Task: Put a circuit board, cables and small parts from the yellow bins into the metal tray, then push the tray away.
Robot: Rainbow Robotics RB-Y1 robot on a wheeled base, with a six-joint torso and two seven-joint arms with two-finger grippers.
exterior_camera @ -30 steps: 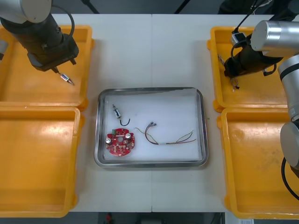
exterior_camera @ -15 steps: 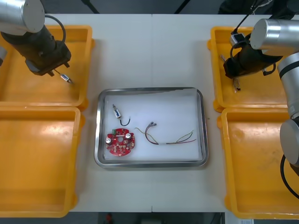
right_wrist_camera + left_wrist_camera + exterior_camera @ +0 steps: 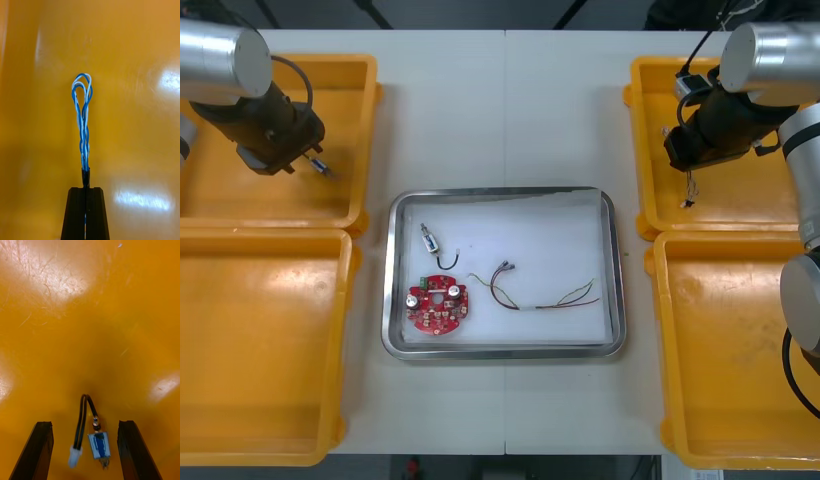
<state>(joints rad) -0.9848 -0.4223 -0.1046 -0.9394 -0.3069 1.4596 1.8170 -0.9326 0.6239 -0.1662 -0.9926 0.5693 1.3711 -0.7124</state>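
My right gripper [image 3: 86,189] is shut on the middle of a twisted blue and white cable [image 3: 83,112], which rises as a loop beyond the fingertips. In the front view that gripper [image 3: 680,165] hangs over the far right yellow bin [image 3: 740,210] with the cable [image 3: 688,190] dangling under it. My left gripper [image 3: 85,424] stands open low in the far left yellow bin [image 3: 350,120], its fingers either side of a small metal part with a black cable [image 3: 98,442]. The metal tray [image 3: 612,270] holds a red circuit board [image 3: 437,305], a red and yellow cable [image 3: 540,295] and a small metal part [image 3: 430,241].
Two more yellow bins sit near me, one at the left [image 3: 260,350] and one at the right [image 3: 740,350], both bare inside. Bare white table lies beyond the tray, between the two far bins.
The right gripper has shut on the blue and white cable and raised it a little off the bin floor. The left arm has shifted left and come down over the small metal part.
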